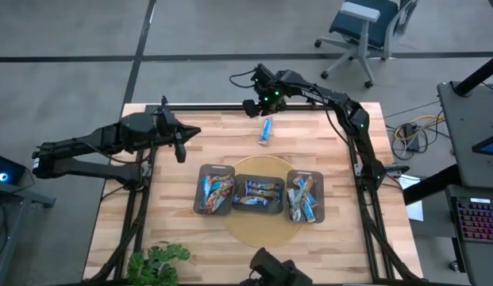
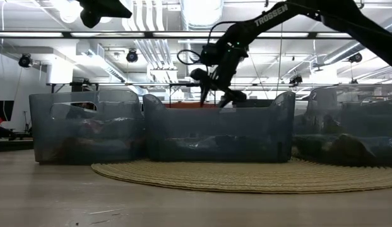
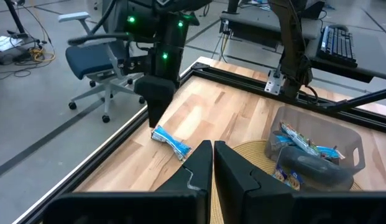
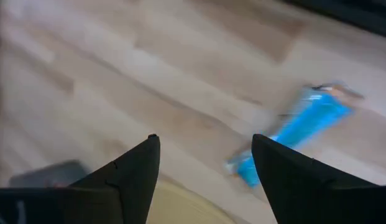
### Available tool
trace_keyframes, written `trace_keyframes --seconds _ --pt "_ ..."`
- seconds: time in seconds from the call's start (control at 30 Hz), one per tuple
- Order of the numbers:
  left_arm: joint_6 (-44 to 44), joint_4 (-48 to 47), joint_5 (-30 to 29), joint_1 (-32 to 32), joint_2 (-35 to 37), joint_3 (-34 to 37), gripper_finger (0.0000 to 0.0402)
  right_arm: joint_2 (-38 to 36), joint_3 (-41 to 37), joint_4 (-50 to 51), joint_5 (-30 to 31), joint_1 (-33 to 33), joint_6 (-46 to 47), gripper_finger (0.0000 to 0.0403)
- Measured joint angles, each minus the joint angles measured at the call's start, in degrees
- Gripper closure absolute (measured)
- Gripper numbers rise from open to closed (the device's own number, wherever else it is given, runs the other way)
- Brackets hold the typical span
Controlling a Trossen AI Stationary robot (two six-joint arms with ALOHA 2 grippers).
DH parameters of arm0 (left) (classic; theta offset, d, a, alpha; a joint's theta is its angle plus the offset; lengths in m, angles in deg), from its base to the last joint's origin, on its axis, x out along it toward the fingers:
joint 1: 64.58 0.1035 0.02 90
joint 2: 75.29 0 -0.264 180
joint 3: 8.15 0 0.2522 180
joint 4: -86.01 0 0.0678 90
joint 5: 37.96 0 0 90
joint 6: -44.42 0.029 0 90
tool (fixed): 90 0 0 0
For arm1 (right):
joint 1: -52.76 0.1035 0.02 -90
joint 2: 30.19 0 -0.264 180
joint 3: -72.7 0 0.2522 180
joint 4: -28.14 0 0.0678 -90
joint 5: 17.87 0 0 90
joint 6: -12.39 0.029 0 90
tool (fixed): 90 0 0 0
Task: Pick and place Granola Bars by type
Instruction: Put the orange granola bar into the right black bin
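Here the right claw (image 1: 256, 109) hangs spread above a blue bar (image 1: 265, 131), left claw (image 1: 181, 149) pressed together

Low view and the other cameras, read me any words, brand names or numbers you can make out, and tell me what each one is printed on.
"TROSSEN": white letters on the dark upper link of the right arm, seen in the low view.
Blue granola bar on the bare table: wrapper print too blurred to read.
Bars in the three trays: wrapper print too small to read.
Keyboard beside the table: keys too small to read.
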Motion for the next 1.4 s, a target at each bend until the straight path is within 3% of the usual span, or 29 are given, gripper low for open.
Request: trace_keyframes --seconds 0.1,0.33,1.4 --pt "-0.06 0.02 0.0 0.0 0.0 0.1 0.0402 0.33 0.89 0.04 -0.88 0.17 -0.77 0.0163" --pt "-2.18 0.24 0.0 0.0 0.0 0.11 0.0402 0.1 0.66 3.95 8.32 -0.07 7.68 0.0175" --pt "-4.32 0.11 0.0 0.0 -0.02 0.33 0.0402 7.36 -1.28 7.38 6.5 -0.69 8.8 0.0177"
